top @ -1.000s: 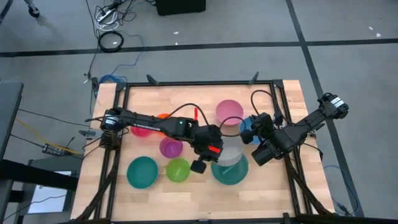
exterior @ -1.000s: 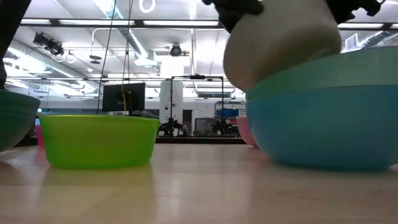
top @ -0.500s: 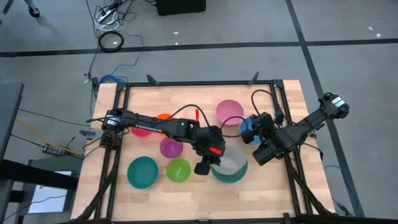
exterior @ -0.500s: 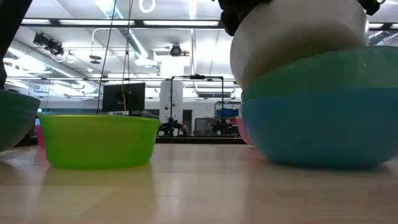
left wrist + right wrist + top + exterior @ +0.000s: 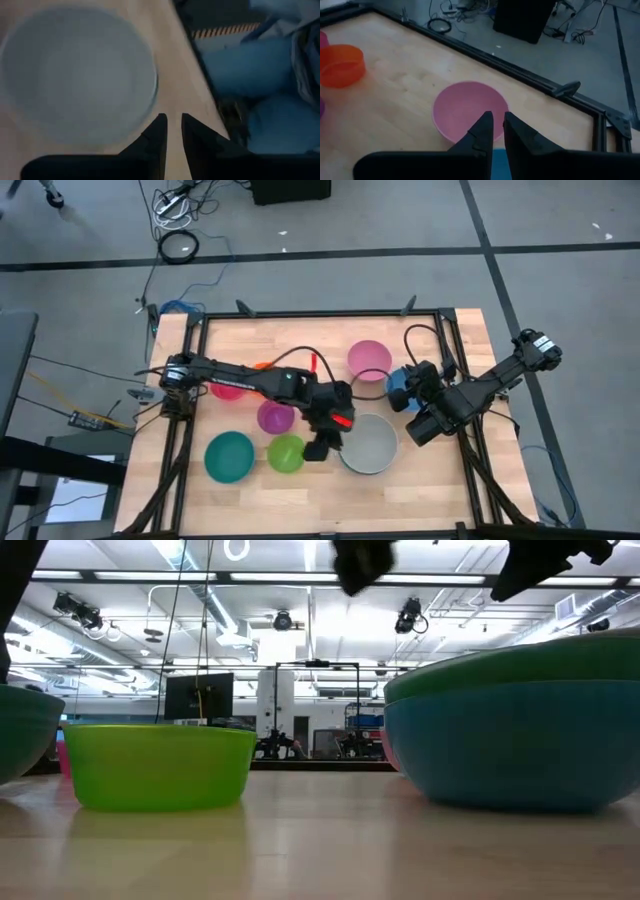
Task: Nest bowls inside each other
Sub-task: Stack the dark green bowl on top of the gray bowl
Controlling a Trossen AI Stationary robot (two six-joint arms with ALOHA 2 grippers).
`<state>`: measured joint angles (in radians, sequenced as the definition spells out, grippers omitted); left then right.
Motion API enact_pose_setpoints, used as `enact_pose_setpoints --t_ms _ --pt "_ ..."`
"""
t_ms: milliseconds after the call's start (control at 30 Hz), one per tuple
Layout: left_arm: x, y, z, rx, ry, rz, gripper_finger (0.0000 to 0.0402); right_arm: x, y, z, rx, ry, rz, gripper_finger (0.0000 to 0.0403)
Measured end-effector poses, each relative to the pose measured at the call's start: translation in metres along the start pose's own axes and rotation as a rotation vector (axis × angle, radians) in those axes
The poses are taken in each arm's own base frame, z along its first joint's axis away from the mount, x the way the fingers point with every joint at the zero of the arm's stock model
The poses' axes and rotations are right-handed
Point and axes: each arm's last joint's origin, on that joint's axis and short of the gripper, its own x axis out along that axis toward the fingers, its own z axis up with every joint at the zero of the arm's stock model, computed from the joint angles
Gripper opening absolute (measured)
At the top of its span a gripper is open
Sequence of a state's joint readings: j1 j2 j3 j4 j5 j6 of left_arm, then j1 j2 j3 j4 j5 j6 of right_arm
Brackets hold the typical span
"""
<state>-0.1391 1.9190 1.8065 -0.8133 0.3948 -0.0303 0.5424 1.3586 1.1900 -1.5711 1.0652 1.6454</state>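
A white-grey bowl (image 5: 368,442) sits nested in a teal bowl (image 5: 500,665), which sits inside a big blue bowl (image 5: 510,745) at the near middle. My left gripper (image 5: 319,450) hangs above the table between this stack and the lime bowl (image 5: 286,452). It is open, with a narrow gap (image 5: 171,131) and nothing in it. My right gripper (image 5: 498,125) waits raised at the right, shut and empty above a small blue bowl (image 5: 396,388). That bowl is mostly hidden under the gripper. My right gripper has the small blue bowl well below its two fingers; blue (image 5: 493,162) fills the gap far back, while the fingertips stand clear of it. The gripper's own body hides part of the bowl, which stands on the table.
A pink bowl (image 5: 368,360) stands at the far middle and an orange bowl (image 5: 340,65) at the far left. A purple bowl (image 5: 275,417) and a green bowl (image 5: 229,456) stand left of the lime one. A person's blue-clad legs (image 5: 260,75) show beyond the table edge.
My left gripper has let go of the white-grey bowl and drawn back a little toward the lime bowl. The bowl, held tilted above the teal bowl's rim a second ago, has dropped level into the stack and sunk below that rim.
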Motion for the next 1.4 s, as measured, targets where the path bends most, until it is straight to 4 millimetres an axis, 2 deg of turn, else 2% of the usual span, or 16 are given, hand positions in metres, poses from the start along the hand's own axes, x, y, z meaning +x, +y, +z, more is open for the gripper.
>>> enact_pose_setpoints --t_ms 133,267,433,533,600,733,900,1033,1167,1400 --pt "-0.045 -0.012 -0.023 -0.064 0.176 0.188 0.0066 -0.004 0.000 -0.002 -0.017 0.009 0.018 0.0034" --pt "-0.092 -0.036 -0.048 -0.105 0.303 0.344 0.0066 -0.008 0.001 -0.004 -0.011 -0.017 0.040 0.0034" --pt "-0.145 -0.068 -0.076 -0.169 0.204 0.414 0.0066 -0.012 0.001 -0.006 0.023 -0.021 0.058 0.0034" --pt "-0.166 -0.082 -0.093 -0.241 0.122 0.459 0.0066 -0.014 0.001 -0.007 0.026 -0.008 0.068 0.0034" --pt "-0.173 -0.088 -0.106 -0.285 0.094 0.472 0.0066 -0.014 0.001 -0.008 0.030 -0.005 0.069 0.0034" --pt "-0.166 -0.094 -0.131 -0.356 0.135 0.481 0.0066 -0.014 0.001 -0.008 0.033 0.013 0.067 0.0034" --pt "-0.129 -0.094 -0.165 -0.364 0.323 0.464 0.0066 -0.014 0.001 -0.008 0.033 0.015 0.067 0.0034" --pt "-0.105 -0.096 -0.189 -0.241 0.464 0.432 0.0066 -0.014 0.001 -0.008 0.033 0.015 0.067 0.0034" --pt "-0.088 -0.096 -0.208 -0.163 0.542 0.428 0.0066 -0.014 0.001 -0.008 0.033 0.015 0.067 0.0034" --pt "-0.061 -0.088 -0.229 -0.117 0.535 0.430 0.0066 -0.014 0.001 -0.008 0.031 0.015 0.066 0.0034"
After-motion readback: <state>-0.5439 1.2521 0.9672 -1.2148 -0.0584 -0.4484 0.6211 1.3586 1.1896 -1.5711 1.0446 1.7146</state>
